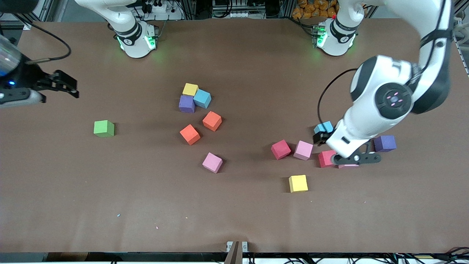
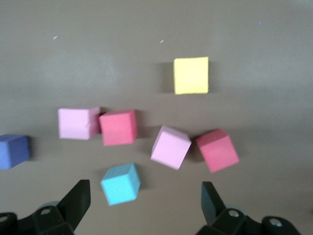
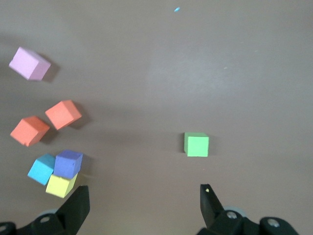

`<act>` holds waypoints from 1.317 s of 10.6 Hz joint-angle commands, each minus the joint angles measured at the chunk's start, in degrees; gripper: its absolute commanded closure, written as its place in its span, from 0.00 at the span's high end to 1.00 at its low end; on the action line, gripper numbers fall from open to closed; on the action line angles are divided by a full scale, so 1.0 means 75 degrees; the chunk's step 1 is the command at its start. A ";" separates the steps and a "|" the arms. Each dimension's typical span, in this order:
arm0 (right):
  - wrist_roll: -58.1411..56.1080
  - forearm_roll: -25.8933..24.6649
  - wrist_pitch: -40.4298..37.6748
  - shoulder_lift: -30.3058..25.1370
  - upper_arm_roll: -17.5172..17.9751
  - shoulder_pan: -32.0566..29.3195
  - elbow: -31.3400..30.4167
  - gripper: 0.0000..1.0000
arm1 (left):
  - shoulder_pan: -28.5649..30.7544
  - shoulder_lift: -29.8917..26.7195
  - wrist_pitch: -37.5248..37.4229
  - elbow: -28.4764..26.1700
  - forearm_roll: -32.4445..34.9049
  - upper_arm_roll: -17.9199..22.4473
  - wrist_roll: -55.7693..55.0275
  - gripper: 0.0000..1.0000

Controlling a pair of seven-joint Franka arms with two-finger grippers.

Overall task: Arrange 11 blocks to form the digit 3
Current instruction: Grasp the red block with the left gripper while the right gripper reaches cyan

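We take the lone yellow block point(image 1: 298, 183) as our landmark; it lies nearest the front camera on the brown surface point(image 1: 146, 205). Just farther from the camera than it sit a red block point(image 1: 280, 149) and a pink block point(image 1: 303, 150), close together. Toward the left arm's end from these, a second red block point(image 1: 326, 158) touches another pink block point(image 2: 78, 123), with a purple block point(image 1: 384, 143) beside them and a light blue block point(image 1: 323, 128) a little farther from the camera.

The left end effector point(image 2: 142, 203) hovers over that light blue block, fingers spread wide, holding nothing.

Toward the right arm's end from the yellow landmark lie a third pink block point(image 1: 212, 162), two orange blocks point(image 1: 190, 134) point(image 1: 212, 121), and a touching cluster of purple point(image 1: 187, 103), light blue point(image 1: 202, 98) and yellow point(image 1: 190, 89). A green cube point(image 1: 104, 128) sits alone.

The right end effector point(image 3: 144, 205) moves over the surface's end, wide open and empty.
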 commanded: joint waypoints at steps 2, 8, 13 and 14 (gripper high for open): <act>-0.0189 0.0105 -0.0010 0.0103 -0.0005 0.0822 -0.0775 1.00 | -0.0304 0.1094 0.0882 0.0574 0.0040 -0.0044 -0.1152 1.00; -0.0201 0.0796 0.0809 0.0138 -0.0005 0.2228 -0.2228 1.00 | -0.0806 0.1705 0.1050 0.0410 -0.0910 -0.0079 -0.3437 1.00; -0.1228 0.1590 0.2273 0.0103 0.0019 0.2676 -0.3751 1.00 | -0.1054 0.1764 0.2080 -0.0772 -0.0839 -0.0068 -0.3735 1.00; -0.1801 0.1767 0.2856 0.0045 0.0007 0.2805 -0.4172 1.00 | -0.1054 0.1764 0.2186 -0.0901 -0.0827 -0.0067 -0.3712 1.00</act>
